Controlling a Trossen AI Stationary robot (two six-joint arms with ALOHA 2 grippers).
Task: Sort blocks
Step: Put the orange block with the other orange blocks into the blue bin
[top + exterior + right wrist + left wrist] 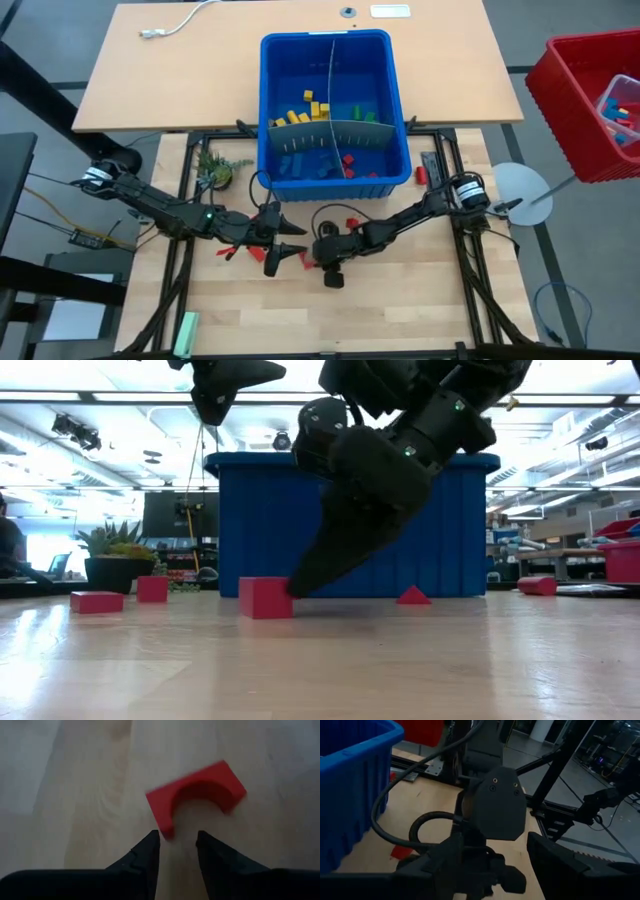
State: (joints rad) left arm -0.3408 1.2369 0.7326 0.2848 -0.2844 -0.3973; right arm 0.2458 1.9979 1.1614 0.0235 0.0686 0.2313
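Observation:
A red arch-shaped block (200, 795) lies flat on the wooden table just ahead of my right gripper (177, 837), which is open with a narrow gap and slants down to the table (300, 585). The end of one arch leg (166, 831) sits right at the fingertips. My left gripper (298, 240) hangs open above the table beside it, facing the right arm's wrist (495, 805). More red blocks (97, 601) (152, 589) (413, 596) rest on the table. The blue bin (335, 45) holds yellow (300, 110), green (360, 112), blue and red blocks. My right gripper comes at the red arch block slanting down, with one fingertip (152, 840) right beside the end of an arch leg. I cannot tell whether it touches the block. The block lies flat on the table.
A potted plant (215, 170) stands left of the bin. A red basket (590, 100) sits off the table at the far right, and a pale green bar (186, 335) lies near the front left. Open wood lies in front of the grippers.

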